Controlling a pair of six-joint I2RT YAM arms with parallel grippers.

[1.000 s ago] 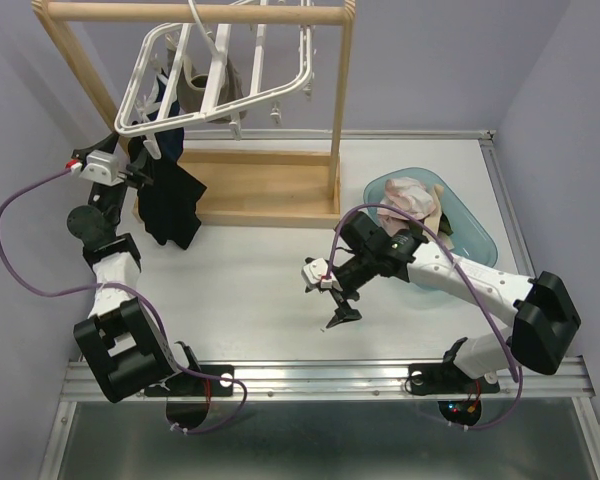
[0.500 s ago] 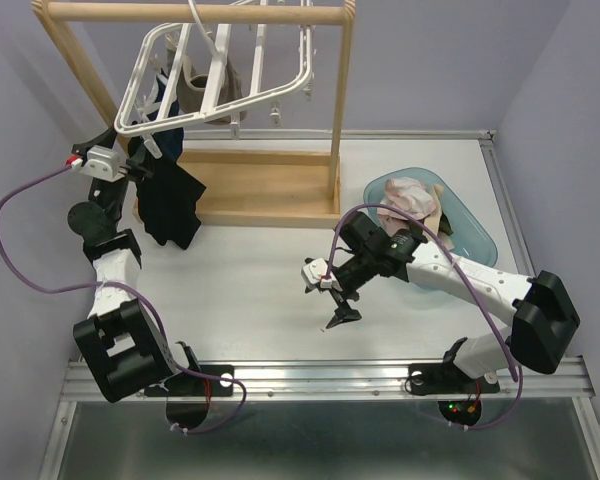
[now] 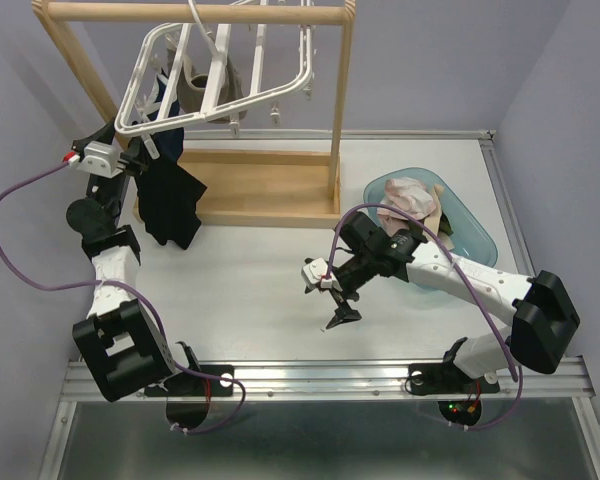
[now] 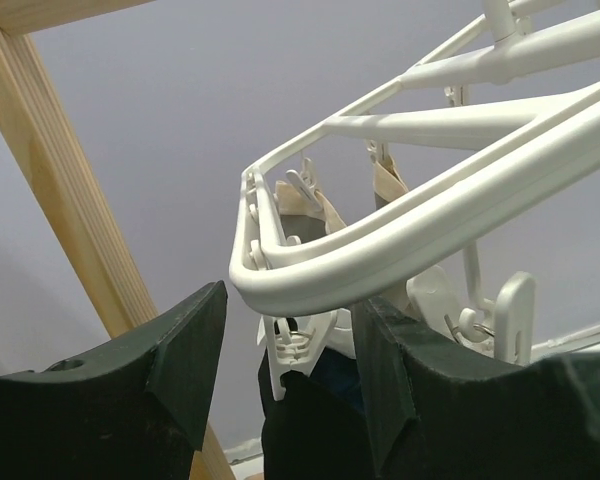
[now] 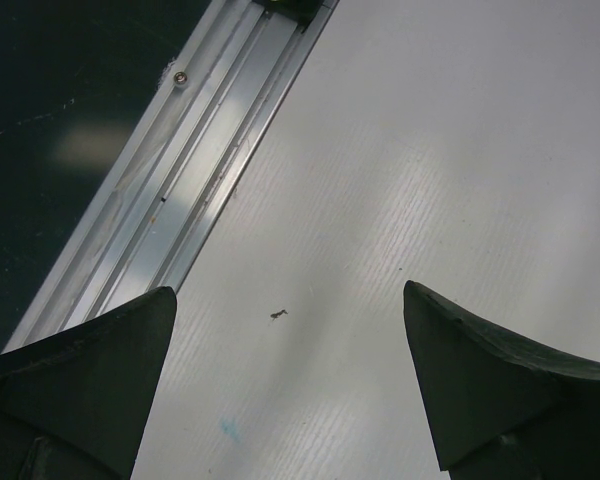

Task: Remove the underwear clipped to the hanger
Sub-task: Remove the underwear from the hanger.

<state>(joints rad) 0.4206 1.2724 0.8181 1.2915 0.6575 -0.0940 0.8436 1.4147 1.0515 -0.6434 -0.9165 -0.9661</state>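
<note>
The white hanger (image 3: 223, 108) hangs tilted from the wooden rail. A black underwear (image 3: 170, 205) dangles from a clip at its lower left corner, and a grey piece (image 3: 195, 92) hangs further back. My left gripper (image 3: 138, 160) is at that corner. In the left wrist view its jaws (image 4: 290, 300) stand open either side of the white clip (image 4: 298, 348) that pinches the black cloth (image 4: 320, 430), just under the hanger rim (image 4: 410, 245). My right gripper (image 3: 328, 296) hovers open over the table, nothing between its fingers (image 5: 80, 370).
The wooden rail stand (image 3: 265, 188) holds the hanger, one post (image 4: 60, 190) close on my left gripper's left. A teal bin (image 3: 480, 240) at the right holds pink and cream cloth pieces (image 3: 415, 198). Aluminium rail (image 3: 320, 378) runs along the near edge.
My left gripper has crept slightly up toward the hanger corner and its jaws have narrowed around the clip. The right arm has not moved.
</note>
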